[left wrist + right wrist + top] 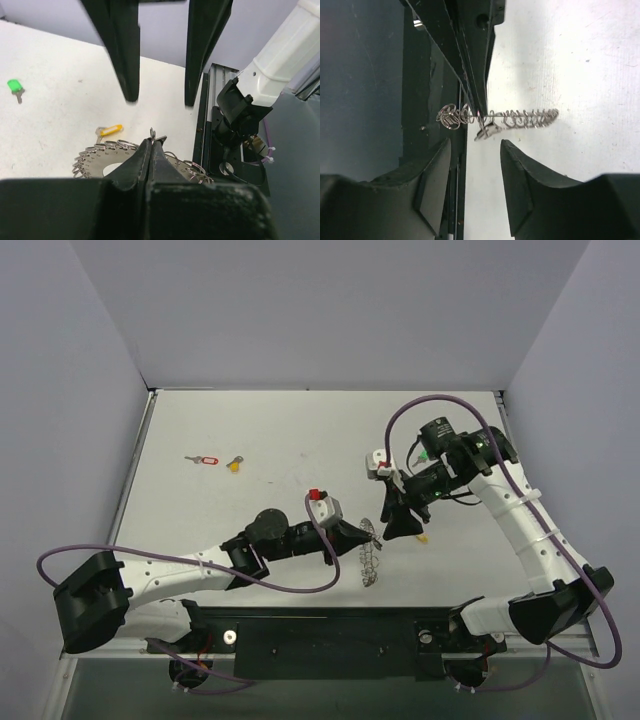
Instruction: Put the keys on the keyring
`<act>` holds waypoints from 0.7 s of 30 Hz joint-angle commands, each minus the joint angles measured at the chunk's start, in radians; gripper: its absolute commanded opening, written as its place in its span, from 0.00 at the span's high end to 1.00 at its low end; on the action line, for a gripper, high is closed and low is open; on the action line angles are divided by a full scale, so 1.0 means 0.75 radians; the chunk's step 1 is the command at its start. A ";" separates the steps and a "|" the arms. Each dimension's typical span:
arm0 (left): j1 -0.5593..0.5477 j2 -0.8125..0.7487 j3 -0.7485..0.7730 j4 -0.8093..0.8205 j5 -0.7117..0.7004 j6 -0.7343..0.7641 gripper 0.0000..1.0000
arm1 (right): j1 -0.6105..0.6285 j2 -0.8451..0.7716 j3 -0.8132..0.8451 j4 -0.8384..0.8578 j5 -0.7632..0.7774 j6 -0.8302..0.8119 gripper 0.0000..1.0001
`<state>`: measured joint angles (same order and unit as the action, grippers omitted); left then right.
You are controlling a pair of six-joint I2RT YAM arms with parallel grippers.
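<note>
1. The white table (250, 440) holds the loose keys.
2. The left gripper (151, 143) is clenched on the big silvery coiled-wire keyring (525, 118), which hangs on edge above the table's front.
3. The right gripper (475, 147) is released, its fingers spread just beside the ring.
4. A red-tagged key (203, 460) and a yellow-headed key (235, 464) lie far left, well apart from the ring.

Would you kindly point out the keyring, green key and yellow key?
keyring (91, 155), left wrist view, wire loops.
green key (14, 85), left wrist view, plastic head.
yellow key (114, 129), left wrist view, plastic tag.
</note>
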<state>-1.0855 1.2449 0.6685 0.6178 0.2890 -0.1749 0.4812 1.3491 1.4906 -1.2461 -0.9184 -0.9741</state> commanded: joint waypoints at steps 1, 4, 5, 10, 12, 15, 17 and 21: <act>-0.005 -0.067 -0.114 0.454 -0.097 -0.143 1.00 | -0.130 -0.060 0.003 -0.075 -0.278 -0.051 0.60; -0.003 -0.050 -0.192 0.634 -0.113 -0.210 1.00 | -0.155 -0.077 -0.016 -0.069 -0.344 -0.063 0.59; -0.003 -0.038 -0.200 0.703 -0.115 -0.229 1.00 | -0.157 -0.075 -0.022 -0.069 -0.360 -0.065 0.60; -0.003 -0.007 -0.225 0.833 -0.093 -0.262 1.00 | -0.157 -0.056 -0.065 -0.036 -0.414 -0.063 0.62; -0.003 0.007 -0.229 0.870 -0.064 -0.262 1.00 | -0.157 -0.052 -0.065 -0.020 -0.424 -0.041 0.62; -0.003 0.025 -0.235 0.931 -0.046 -0.272 1.00 | -0.171 -0.050 -0.057 0.003 -0.444 0.010 0.62; -0.001 0.036 -0.235 0.954 -0.038 -0.282 1.00 | -0.181 -0.050 -0.047 0.003 -0.465 0.033 0.62; 0.009 0.060 -0.237 1.009 -0.023 -0.307 1.00 | -0.183 -0.064 -0.059 0.037 -0.481 0.078 0.63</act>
<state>-1.0847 1.2793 0.4881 1.2163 0.2478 -0.3676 0.3519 1.3128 1.4471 -1.2289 -1.2022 -0.9535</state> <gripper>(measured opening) 0.019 0.379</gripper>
